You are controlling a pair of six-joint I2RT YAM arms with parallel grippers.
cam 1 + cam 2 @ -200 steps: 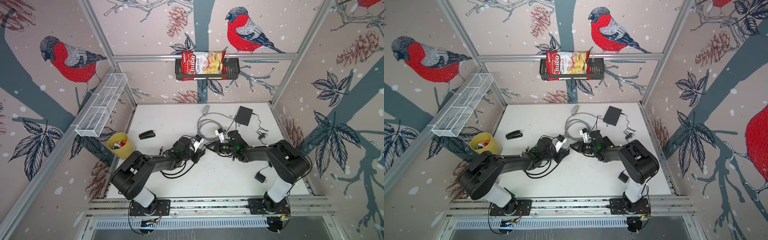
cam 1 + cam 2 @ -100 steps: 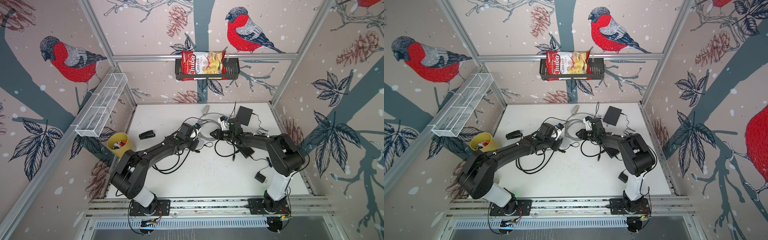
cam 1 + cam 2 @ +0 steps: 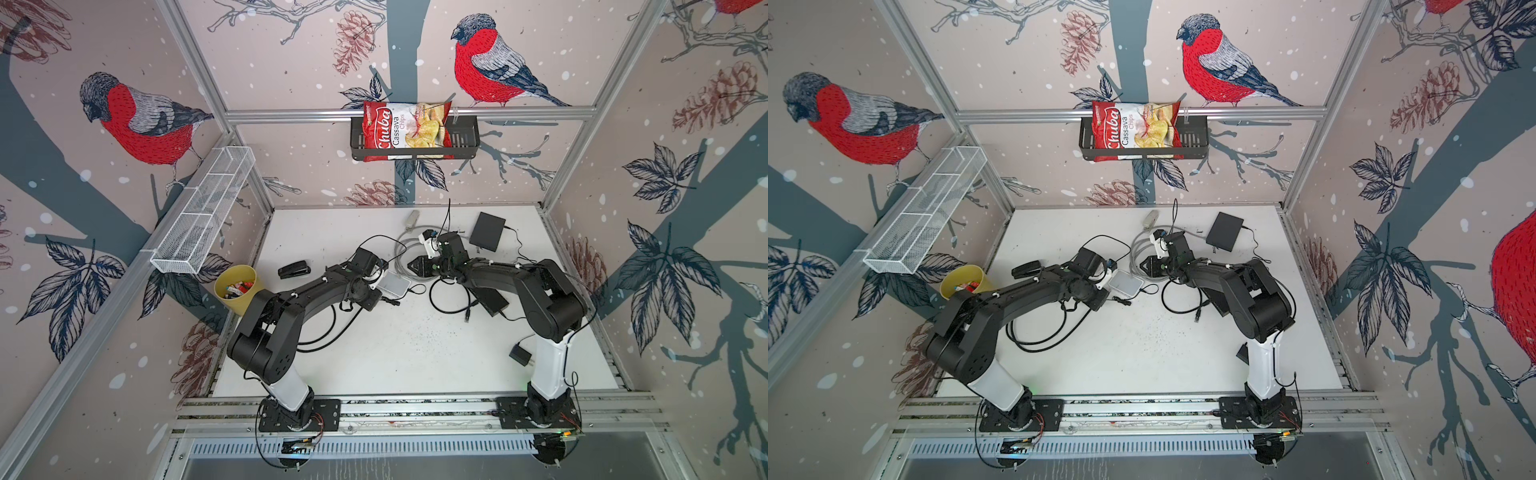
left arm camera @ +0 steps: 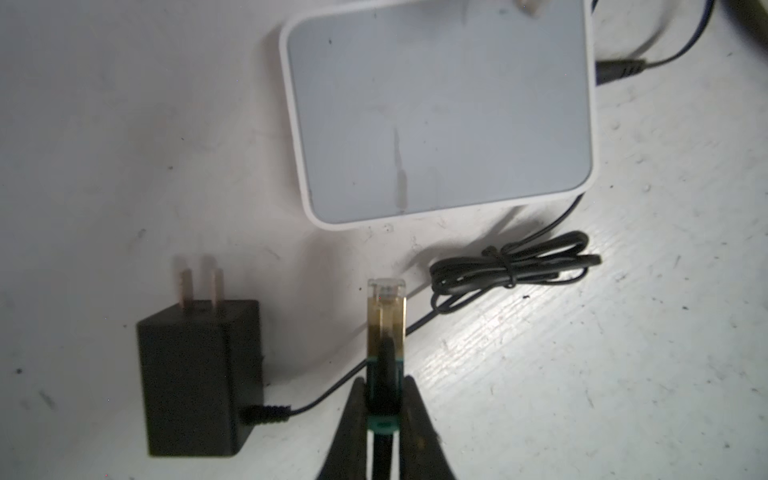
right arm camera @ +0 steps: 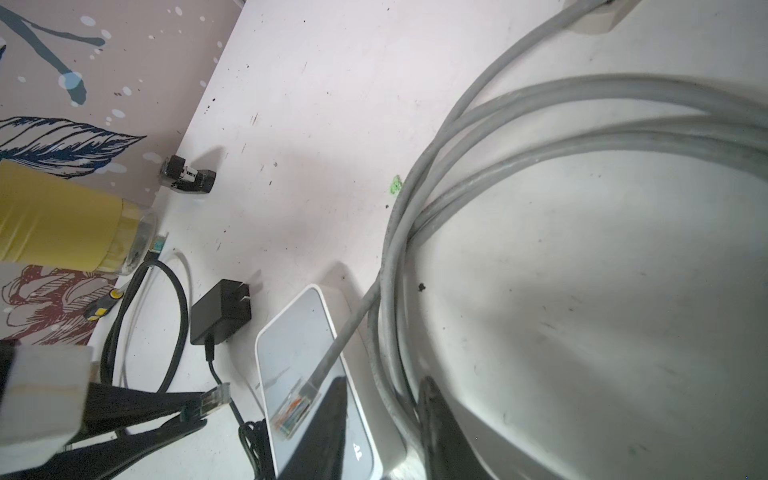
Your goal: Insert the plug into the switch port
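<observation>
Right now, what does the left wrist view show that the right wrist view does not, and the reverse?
Only the left wrist view shows a black barrel connector lying beside the white network switch. Only the right wrist view shows the coiled grey cable, the yellow cup and a black stapler near the wall. Both show the switch, the black power adapter, and the left gripper shut on the clear Ethernet plug, which is not yet in the switch.

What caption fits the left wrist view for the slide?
Left gripper pinching a clear Ethernet plug short of the white switch.
</observation>
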